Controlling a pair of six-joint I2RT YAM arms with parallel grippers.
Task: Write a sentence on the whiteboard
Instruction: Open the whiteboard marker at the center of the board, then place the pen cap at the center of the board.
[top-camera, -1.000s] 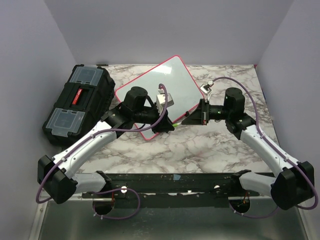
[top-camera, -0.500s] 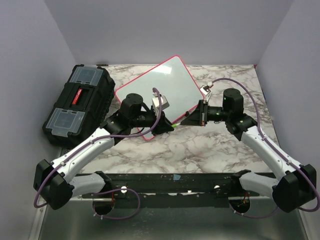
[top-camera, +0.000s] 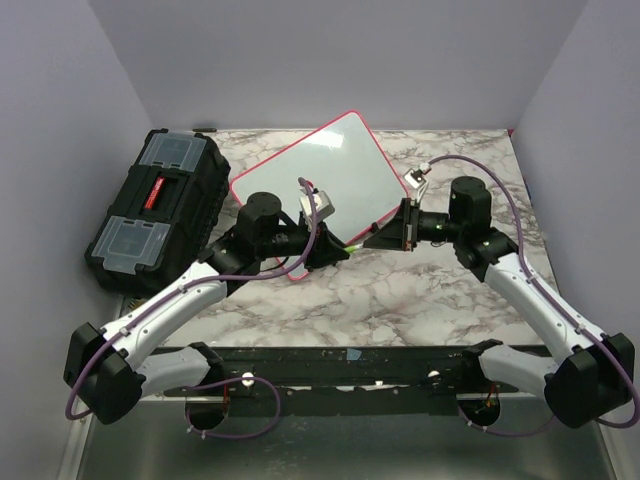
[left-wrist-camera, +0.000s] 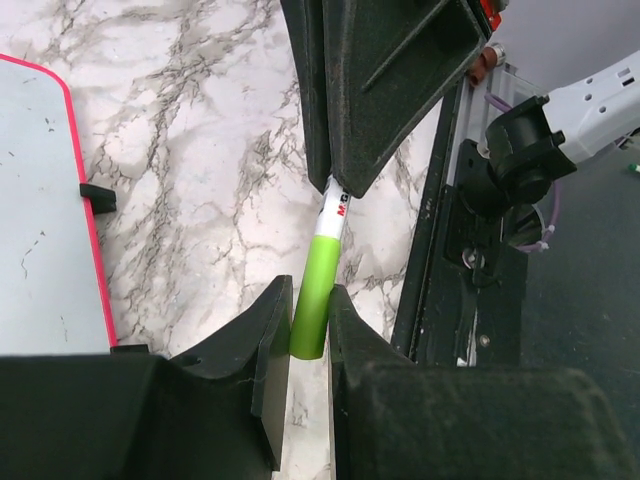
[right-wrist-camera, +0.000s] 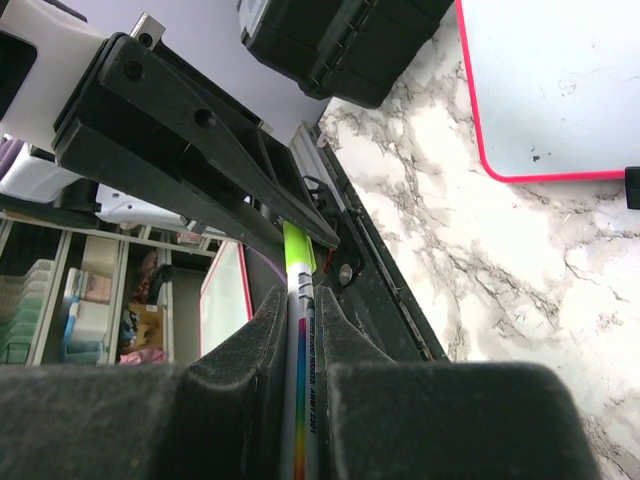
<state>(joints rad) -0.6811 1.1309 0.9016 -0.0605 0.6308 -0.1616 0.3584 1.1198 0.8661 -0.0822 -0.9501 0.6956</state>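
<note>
The whiteboard (top-camera: 320, 175) lies tilted at the back of the marble table, white with a red-pink rim. No sentence shows on it, only a few small dark specks (left-wrist-camera: 40, 220) (right-wrist-camera: 550, 80). In front of its near corner, a marker (top-camera: 355, 246) runs between my two grippers above the table. My left gripper (top-camera: 335, 250) (left-wrist-camera: 310, 300) is shut on the marker's green cap (left-wrist-camera: 318, 290). My right gripper (top-camera: 378, 238) (right-wrist-camera: 300, 300) is shut on the white barrel with the rainbow stripe (right-wrist-camera: 300, 400). The two sets of fingertips almost meet.
A black toolbox (top-camera: 155, 205) (right-wrist-camera: 340, 40) stands at the left, close to the whiteboard's left corner. A black rail (top-camera: 350, 360) (left-wrist-camera: 450, 250) runs along the table's near edge. Grey walls close in the back and both sides.
My left arm has drawn its elbow and wrist slightly toward the near side. Both grippers stay closed on the marker at the same spot.
</note>
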